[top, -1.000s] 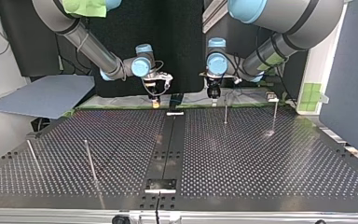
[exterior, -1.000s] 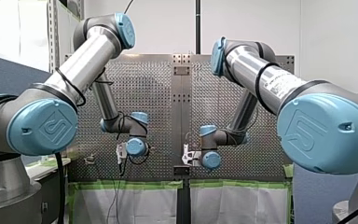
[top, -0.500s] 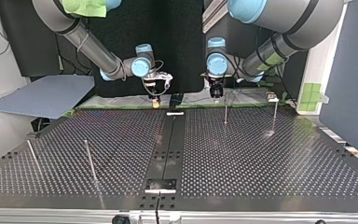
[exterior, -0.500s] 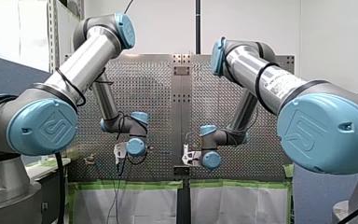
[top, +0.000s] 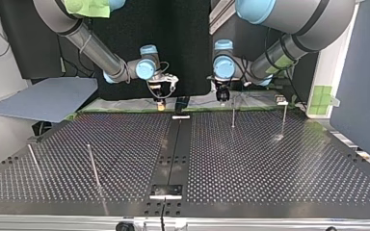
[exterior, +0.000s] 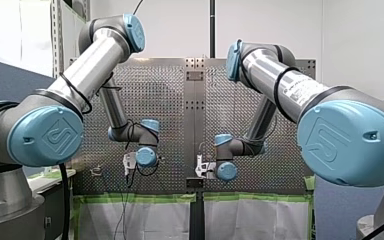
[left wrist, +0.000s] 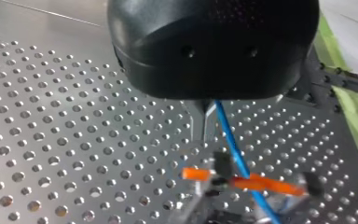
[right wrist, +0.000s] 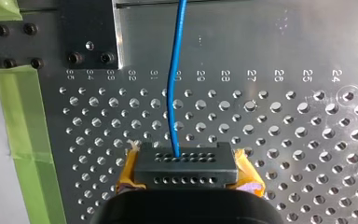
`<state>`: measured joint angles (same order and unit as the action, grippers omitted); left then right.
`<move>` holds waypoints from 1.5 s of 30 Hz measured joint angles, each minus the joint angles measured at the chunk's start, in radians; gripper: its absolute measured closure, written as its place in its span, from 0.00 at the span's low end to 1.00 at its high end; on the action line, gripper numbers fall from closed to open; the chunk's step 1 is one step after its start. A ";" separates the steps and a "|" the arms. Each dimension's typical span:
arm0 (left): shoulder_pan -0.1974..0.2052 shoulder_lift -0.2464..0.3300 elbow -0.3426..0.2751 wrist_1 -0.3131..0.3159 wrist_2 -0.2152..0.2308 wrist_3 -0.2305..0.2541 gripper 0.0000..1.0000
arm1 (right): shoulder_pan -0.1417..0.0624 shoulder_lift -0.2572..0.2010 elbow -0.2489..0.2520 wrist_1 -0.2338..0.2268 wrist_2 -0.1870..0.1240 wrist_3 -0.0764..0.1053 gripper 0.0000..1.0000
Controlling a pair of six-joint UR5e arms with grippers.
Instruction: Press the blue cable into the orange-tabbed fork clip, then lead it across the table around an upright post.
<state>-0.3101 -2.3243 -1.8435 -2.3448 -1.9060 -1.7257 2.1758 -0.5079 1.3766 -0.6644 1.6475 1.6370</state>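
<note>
At the far edge of the perforated table [top: 270,163] in the top view, both grippers hang low, on either side of the dark centre strip and well apart. My right gripper [top: 160,100] is left of the strip there, yellow pads showing. My left gripper [top: 223,96] is right of it, just beside the nearer of two upright posts [top: 233,117] on the far right.

Right wrist view: right jaws are clamped on the blue cable [right wrist: 173,93]. It comes out of the middle of the black tip block between the yellow pads and runs straight ahead over the holes and onto the plain plate, with a slight bow. Green tape [right wrist: 23,135] runs along the plate edge beside the gripper.

Left wrist view: the cable comes out from under the black gripper body and slants down ahead of it, onto the orange-tabbed fork clip [left wrist: 265,185]. It crosses over the orange tab and carries on past it. The clip sits on the table just ahead of my left gripper. It's blurred, so I can't tell if the cable is seated in the fork. Left jaw state: can't tell either.

Two more posts [top: 92,166] stand near left in the top view, far from both grippers. A grey-blue sheet [top: 48,98] lies off the table's far left corner.
</note>
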 joint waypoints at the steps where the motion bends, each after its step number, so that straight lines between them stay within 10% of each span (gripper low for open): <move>1: -0.001 0.000 0.004 -0.003 0.000 0.000 1.00 | 0.000 0.000 -0.001 0.002 0.001 0.000 1.00; 45: -0.178 0.008 0.273 -0.230 -0.034 0.015 1.00 | -0.075 -0.192 -0.003 0.127 0.024 0.002 1.00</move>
<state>-0.4877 -2.3167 -1.5707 -2.5746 -1.9402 -1.7106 2.1008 -0.7001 1.3739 -0.5378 1.6713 1.6395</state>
